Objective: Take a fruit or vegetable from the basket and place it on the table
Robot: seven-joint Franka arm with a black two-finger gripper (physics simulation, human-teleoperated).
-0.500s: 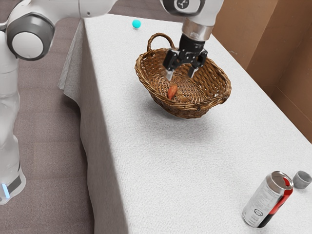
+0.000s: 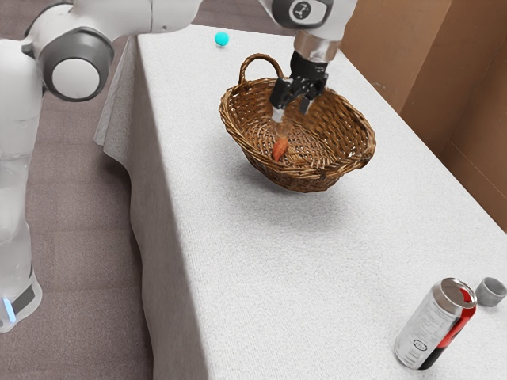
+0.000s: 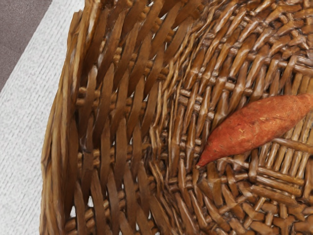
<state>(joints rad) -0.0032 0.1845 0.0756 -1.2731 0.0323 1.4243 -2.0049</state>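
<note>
Clock reference: exterior view, 12 at its upper edge.
Gripper (image 2: 291, 113): over the wicker basket (image 2: 351, 142), pointing down; fingers parted with a moderate gap, nothing held.
Sweet potato (image 2: 280, 148): lying inside the basket on the woven floor, ends toward 1 and 7 o'clock.
Potato relative to gripper: lower than the hand, between 6 and 7 o'clock from it; the finger on the 8 o'clock side is near its 1 o'clock end; contact cannot be told.
Basket handle (image 2: 259, 57): at 11 o'clock on the rim.
Cyan ball (image 2: 222, 39): on the white-covered table (image 2: 261, 261), 11 o'clock of the basket.
Can (image 2: 434, 324): upright, 5 o'clock of the basket.
Grey cup (image 2: 491, 292): at the can's 2 o'clock.
</note>
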